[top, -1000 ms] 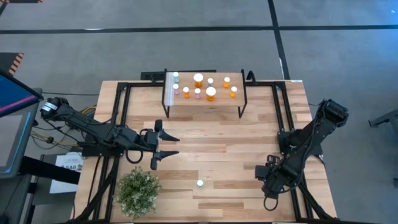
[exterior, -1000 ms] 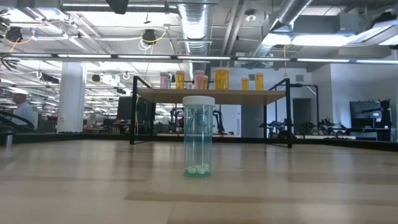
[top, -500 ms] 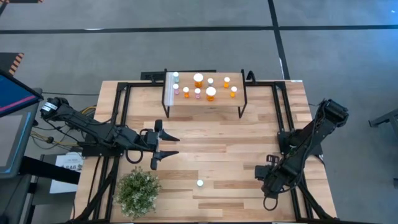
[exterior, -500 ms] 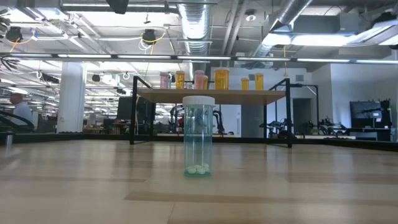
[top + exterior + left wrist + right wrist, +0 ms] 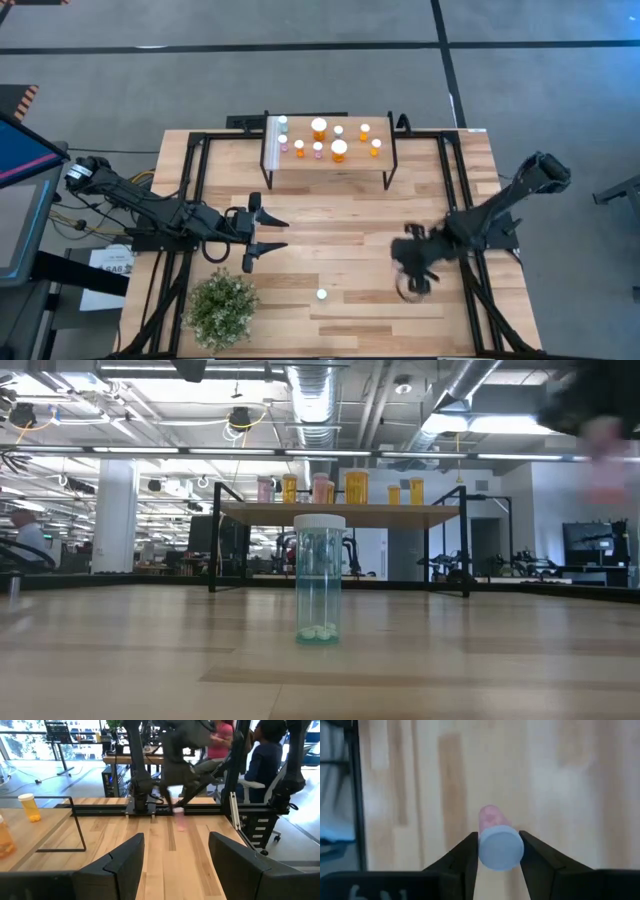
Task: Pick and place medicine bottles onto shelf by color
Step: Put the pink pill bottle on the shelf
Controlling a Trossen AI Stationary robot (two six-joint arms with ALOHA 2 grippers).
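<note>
- While the right gripper [image 5: 500, 851] hangs over the counter's [image 5: 330, 235] right half with jaws clamped on a pink bottle [image 5: 496, 839], capped end toward its wrist, grip looks narrow: fast swing could fling it.
- Shelf [image 5: 328, 159] crowded with bottles; careless placing might topple neighbours.
- Left gripper [image 5: 262, 229] waits mid-left, jaws open.
- Blue-green bottle [image 5: 321, 295] stands alone near front.

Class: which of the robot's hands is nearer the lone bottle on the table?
Left, narrowly. The bottle stands between them: the left hand just behind-left, the right hand, gripping a pink bottle, farther right.
</note>
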